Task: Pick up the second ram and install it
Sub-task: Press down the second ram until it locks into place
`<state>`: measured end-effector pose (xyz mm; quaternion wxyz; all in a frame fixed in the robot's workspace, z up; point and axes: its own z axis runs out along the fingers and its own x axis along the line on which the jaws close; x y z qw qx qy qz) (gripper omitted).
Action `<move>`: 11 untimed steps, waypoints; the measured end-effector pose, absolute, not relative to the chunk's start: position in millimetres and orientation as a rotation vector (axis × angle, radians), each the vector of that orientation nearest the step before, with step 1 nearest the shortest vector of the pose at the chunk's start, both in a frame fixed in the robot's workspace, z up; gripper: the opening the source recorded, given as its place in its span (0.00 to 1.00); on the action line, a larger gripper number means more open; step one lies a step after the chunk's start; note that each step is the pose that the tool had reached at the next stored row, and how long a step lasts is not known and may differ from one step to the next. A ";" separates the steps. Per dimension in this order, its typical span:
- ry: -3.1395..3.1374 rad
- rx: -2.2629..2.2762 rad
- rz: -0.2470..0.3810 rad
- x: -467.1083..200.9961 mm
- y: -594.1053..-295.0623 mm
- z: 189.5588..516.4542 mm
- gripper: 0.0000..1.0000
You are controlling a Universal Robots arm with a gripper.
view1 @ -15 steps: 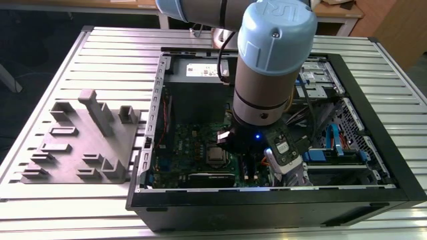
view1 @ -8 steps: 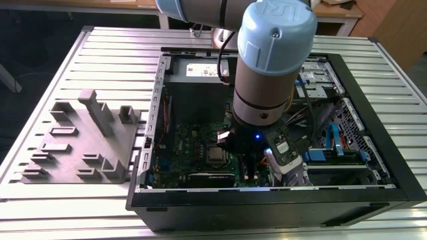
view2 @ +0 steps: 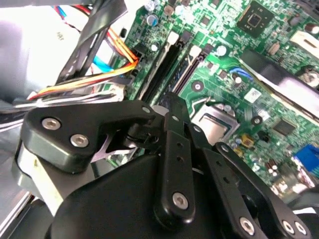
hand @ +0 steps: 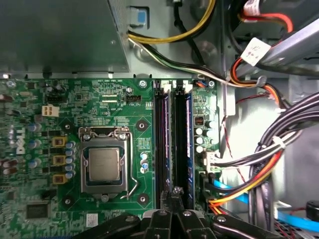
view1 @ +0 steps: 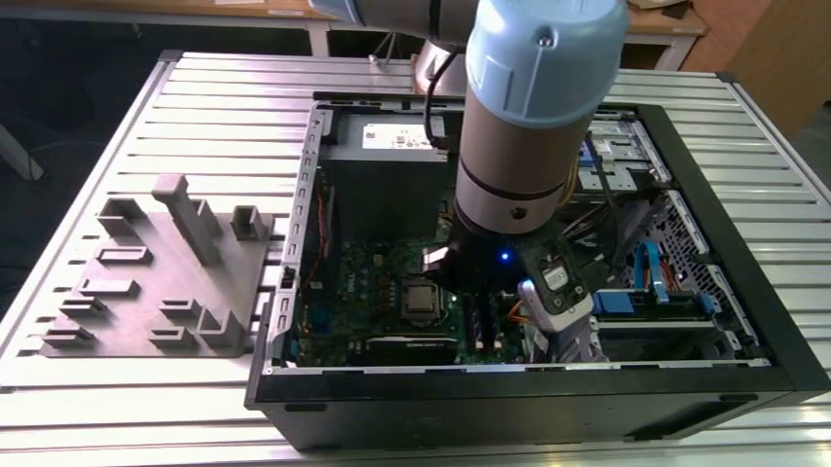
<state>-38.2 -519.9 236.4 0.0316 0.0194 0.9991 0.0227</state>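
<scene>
A long dark ram [hand: 183, 129] with a blue-green edge stands on edge in the black memory socket nearer the cable bundle, on the green motherboard [hand: 45, 129]. A second long black socket [hand: 162, 134] runs beside it, toward the processor socket [hand: 104, 164]. My gripper [hand: 176, 193] is shut, its black fingertips pressed together over the near end of these two sockets. I cannot tell whether the tips touch the stick. In the second wrist view the gripper [view2: 172, 107] hangs low over the same sockets [view2: 192, 67]. In the exterior view the arm's wrist [view1: 520, 195] reaches down into the open computer case [view1: 727, 243].
The grey power supply [hand: 55, 35] sits past the board's far edge. Orange, yellow, black and blue cables [hand: 259, 164] crowd the side beside the sockets. A grey slotted fixture [view1: 169, 282] lies on the ribbed table to the exterior view's left of the case.
</scene>
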 end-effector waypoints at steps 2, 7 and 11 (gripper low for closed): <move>3.077 0.060 0.070 -38.3 -519.9 240.7 0.07; 3.077 0.060 0.072 -38.3 -519.9 241.3 0.07; 3.077 0.060 0.080 -38.2 -517.0 240.5 0.07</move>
